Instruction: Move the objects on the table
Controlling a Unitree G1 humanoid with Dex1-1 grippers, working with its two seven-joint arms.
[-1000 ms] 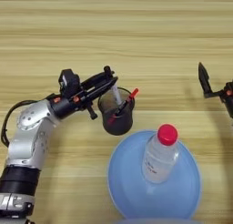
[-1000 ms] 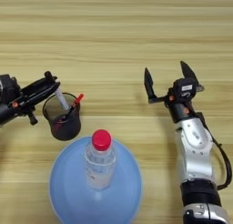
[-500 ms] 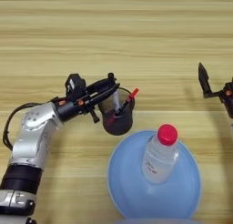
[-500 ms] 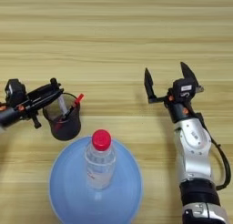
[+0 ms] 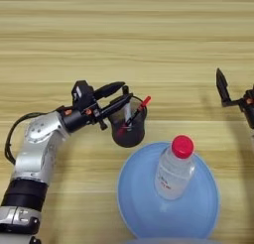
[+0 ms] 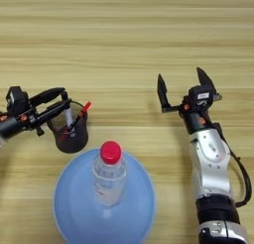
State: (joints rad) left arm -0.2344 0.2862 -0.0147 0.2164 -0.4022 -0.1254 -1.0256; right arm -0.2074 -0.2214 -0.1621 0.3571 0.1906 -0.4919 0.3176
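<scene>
A dark translucent cup [image 5: 130, 129] stands on the wooden table [image 5: 124, 30] with marker pens in it; a red-capped pen [image 5: 142, 104] leans out over its right rim. My left gripper [image 5: 127, 90] reaches in from the left. Its fingers are a little apart across the cup's far-left rim, one over the mouth and one outside. A clear bottle [image 5: 172, 171] with a red cap stands upright on the light-blue plate [image 5: 144, 208], just right of the cup. My right gripper [image 6: 182, 87] hovers wide open over bare wood at the right, holding nothing.
The big blue plate [image 6: 74, 208] fills the near middle, its rim almost touching the cup [image 6: 71, 134]. My left forearm [image 5: 42, 139] lies along the left side and my right forearm [image 6: 211, 158] runs down the right side. Bare wood stretches across the far half.
My left gripper has come down a little and begun to open its fingers at the cup's rim. The cup, the bottle and my right arm have stayed where they were.
</scene>
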